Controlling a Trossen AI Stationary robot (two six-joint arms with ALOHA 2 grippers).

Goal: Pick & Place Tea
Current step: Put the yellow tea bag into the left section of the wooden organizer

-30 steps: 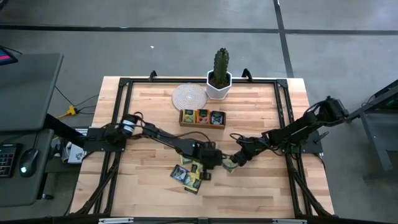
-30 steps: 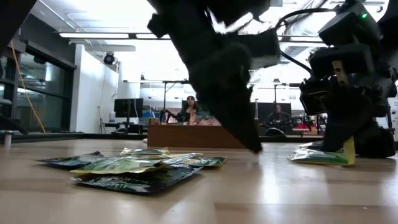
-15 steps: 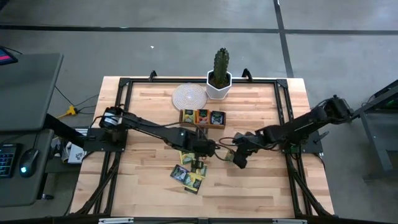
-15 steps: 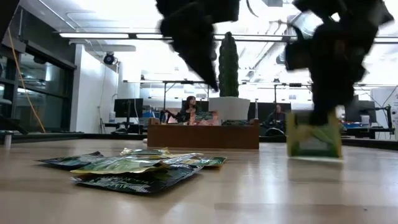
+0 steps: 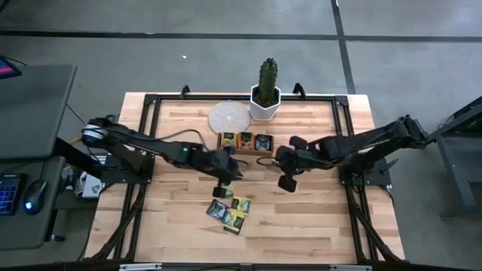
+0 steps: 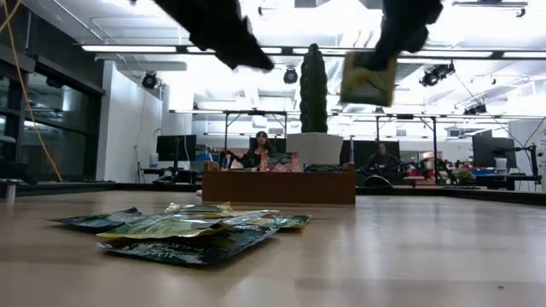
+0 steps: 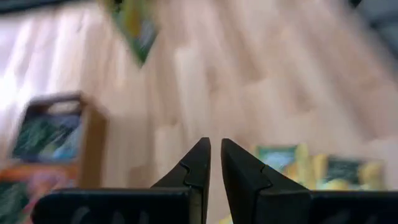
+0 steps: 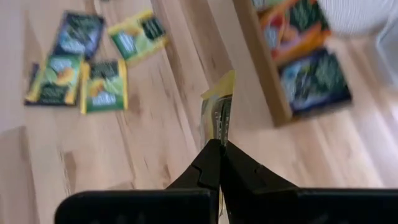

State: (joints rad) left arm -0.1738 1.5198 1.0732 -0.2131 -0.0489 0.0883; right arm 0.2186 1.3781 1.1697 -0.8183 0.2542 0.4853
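Observation:
My right gripper [image 5: 287, 178] hangs raised over the table, to the right of and a little nearer than the brown wooden tray [image 5: 245, 143]. It is shut on a yellow-green tea packet [image 8: 217, 107], which shows high above the table in the low view [image 6: 368, 78]. My left gripper [image 7: 214, 155] is shut, holds nothing, and hovers between the tray and the pile [image 5: 228, 171]. Several loose tea packets [image 5: 230, 211] lie flat in a pile on the wood [image 6: 183, 232]. More packets fill the tray [image 8: 297, 53]. My right gripper pinches the tea packet's edge [image 8: 217, 127] between its two fingers, seen edge-on in the wrist view. The fingers come from above, slanting down. The packet is lifted clear of the table and hangs below the fingers [image 6: 368, 81].
A cactus in a white pot [image 5: 266, 96] and a round woven coaster [image 5: 230, 117] stand behind the tray at the far edge. A black frame [image 5: 151, 102] runs round the table. Bare wood lies to the right of the pile [image 5: 316, 218].
My right gripper has risen from the table with the packet, lifting it clear, and has moved toward the far edge, nearer the tray. My left gripper has risen off the pile and drawn back toward the table's left and far side.

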